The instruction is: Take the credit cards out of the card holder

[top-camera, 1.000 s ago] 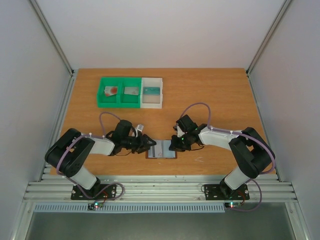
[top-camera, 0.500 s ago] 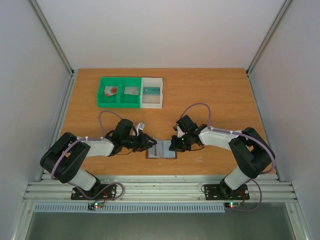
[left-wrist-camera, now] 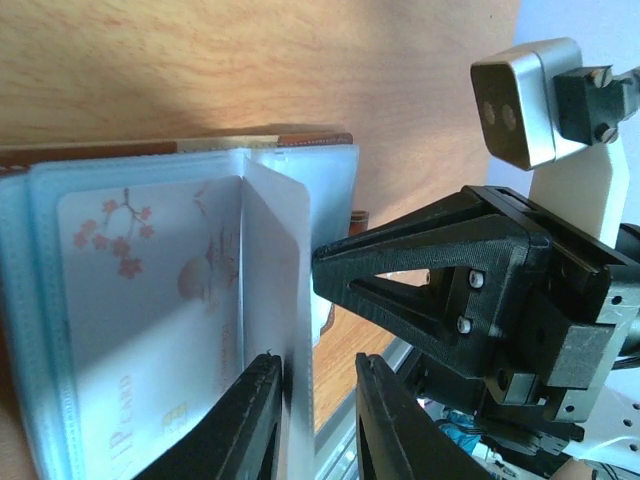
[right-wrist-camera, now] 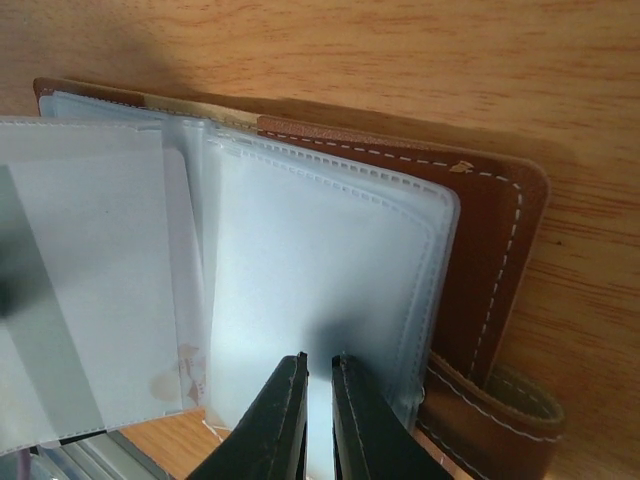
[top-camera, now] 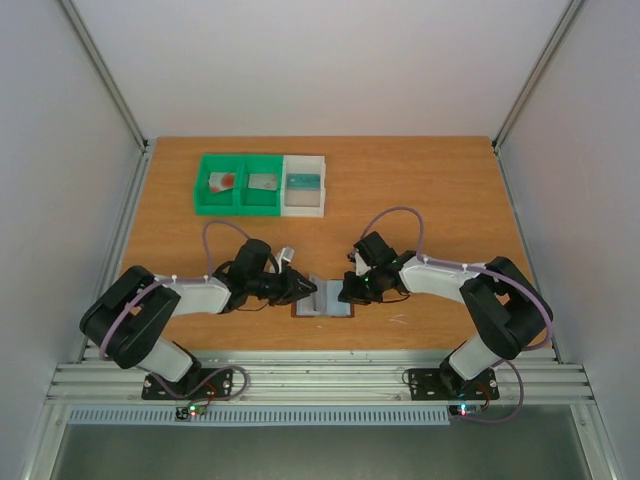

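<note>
The brown card holder [top-camera: 325, 306] lies open between the arms, its clear sleeves fanned out. A pale credit card [left-wrist-camera: 150, 300] with a blossom print sits in a sleeve on the holder's left half [left-wrist-camera: 150, 150]. One clear sleeve page [left-wrist-camera: 280, 260] stands upright between the fingers of my left gripper [left-wrist-camera: 318, 362]. It lies against one finger, with a gap to the other. My right gripper [right-wrist-camera: 319, 360] is shut, its tips resting on the clear sleeve [right-wrist-camera: 330, 270] over the brown right half [right-wrist-camera: 490, 250]. From above, both grippers [top-camera: 305, 290] [top-camera: 348, 290] meet at the holder.
At the back left stands a green two-part bin [top-camera: 238, 163], holding a red-marked card [top-camera: 222, 181] and a grey card [top-camera: 263, 182]. Beside it a white bin [top-camera: 304, 207] holds a teal card [top-camera: 302, 182]. The table's near edge is just in front of the holder.
My left gripper has risen a little at the holder and its jaws have narrowed around the upright sleeve page. The right gripper has stayed put.
</note>
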`<state>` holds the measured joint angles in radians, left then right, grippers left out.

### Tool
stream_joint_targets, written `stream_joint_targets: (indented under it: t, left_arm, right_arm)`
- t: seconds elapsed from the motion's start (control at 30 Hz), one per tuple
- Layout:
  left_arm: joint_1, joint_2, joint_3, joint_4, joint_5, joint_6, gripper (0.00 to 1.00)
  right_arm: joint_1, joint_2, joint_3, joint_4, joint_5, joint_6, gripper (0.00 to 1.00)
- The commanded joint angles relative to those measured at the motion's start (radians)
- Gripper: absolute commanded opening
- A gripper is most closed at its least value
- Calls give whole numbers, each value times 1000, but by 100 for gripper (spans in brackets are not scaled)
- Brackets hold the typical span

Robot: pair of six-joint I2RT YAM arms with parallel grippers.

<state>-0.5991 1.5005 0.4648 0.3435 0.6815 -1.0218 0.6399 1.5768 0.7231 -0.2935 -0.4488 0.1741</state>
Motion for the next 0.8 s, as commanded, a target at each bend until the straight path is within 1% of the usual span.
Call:
stream_joint_targets:
  t: [0.0, 0.13, 0.23, 0.3, 0.43, 0.57, 0.77]
  left_arm:
    - [-30, 32, 32, 98, -2, -35, 25]
    - [-66, 60, 56, 130, 0, -58, 29]
    - [-82, 82, 57, 162, -22, -73, 30]
    - [-90, 90, 60, 184, -19, -89, 30]
    - [-97, 97, 79, 174, -16, -88, 31]
    - [-96, 96, 97, 132, -32, -66, 32]
    - [-104, 123, 122, 126, -29, -59, 34]
  right_arm:
    - [6, -31, -12, 8, 11, 0, 9]
    - [5, -40, -3, 0, 41, -20, 12]
    - [-4, -69, 16, -50, 105, -47, 13]
    - [-11, -116, 10, -72, 133, -56, 15]
    - [-12, -203, 1, -115, 187, -56, 19]
    - [-11, -257, -4, -139, 202, -46, 20]
    - [-12, -310, 3, -173, 213, -47, 22]
